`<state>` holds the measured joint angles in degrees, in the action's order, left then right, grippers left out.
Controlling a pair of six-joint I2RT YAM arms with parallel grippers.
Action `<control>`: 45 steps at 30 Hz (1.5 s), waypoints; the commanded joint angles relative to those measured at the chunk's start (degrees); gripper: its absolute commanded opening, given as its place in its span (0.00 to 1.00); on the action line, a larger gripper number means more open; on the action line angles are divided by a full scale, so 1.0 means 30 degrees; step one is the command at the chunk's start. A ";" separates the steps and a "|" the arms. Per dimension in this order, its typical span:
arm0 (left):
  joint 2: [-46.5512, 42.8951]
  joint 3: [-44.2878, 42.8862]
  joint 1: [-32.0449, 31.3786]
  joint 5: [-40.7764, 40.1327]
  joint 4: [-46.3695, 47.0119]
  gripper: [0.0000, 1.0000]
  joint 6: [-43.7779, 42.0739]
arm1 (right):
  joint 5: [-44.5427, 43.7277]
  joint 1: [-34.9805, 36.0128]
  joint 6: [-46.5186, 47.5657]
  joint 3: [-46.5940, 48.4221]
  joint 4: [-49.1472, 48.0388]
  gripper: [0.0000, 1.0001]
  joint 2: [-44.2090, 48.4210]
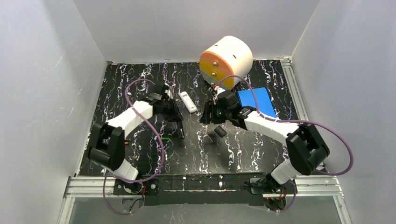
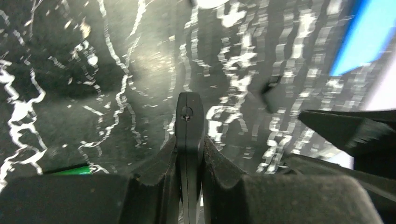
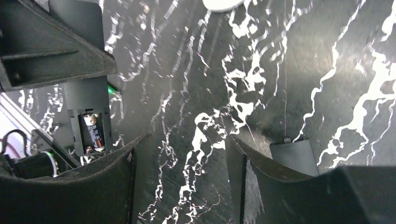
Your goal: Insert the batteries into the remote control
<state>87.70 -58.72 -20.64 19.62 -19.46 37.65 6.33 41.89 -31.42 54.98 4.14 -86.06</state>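
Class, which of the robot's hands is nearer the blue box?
Right. The right hand sits just left of the blue box in the top view; the left hand, gripping the black remote, is farther left, beyond the right one.

A: Where does the top camera sit?
B: High above and behind the arms, far off, facing down on the whole table [image 1: 210, 158]; arm bases at 6 o'clock.
A: And the wrist cameras?
B: Both very near the tabletop; the left looks forward along the left fingers [image 2: 149, 196], blue box [image 2: 369, 37] at 2 o'clock; the right looks down between the right fingers [image 3: 93, 186].
A: What do views share?
B: All three show the black remote [image 2: 189, 135]; at 6 o'clock for the left wrist, 9 o'clock for the right; the blue box shows from above too.
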 commanded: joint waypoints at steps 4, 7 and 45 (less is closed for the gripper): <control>0.3899 -0.3752 -0.2750 -0.8204 -0.6911 0.00 -0.1180 | -0.1210 0.0257 -0.1585 -0.0723 -0.2012 0.66 -0.1133; 0.5126 -0.5363 -0.3495 -1.0098 -0.8335 0.00 -0.1172 | -0.0814 0.0374 -0.1460 -0.0600 -0.1882 0.67 -0.2191; -0.0026 -0.6641 -0.1601 -1.2662 -0.9247 0.00 -0.0692 | -0.3789 0.5381 -0.5406 0.5730 1.0828 0.57 -0.6440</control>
<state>92.03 -82.11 -27.66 -18.76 -47.51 37.06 -2.72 56.99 -43.92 69.34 30.83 -103.04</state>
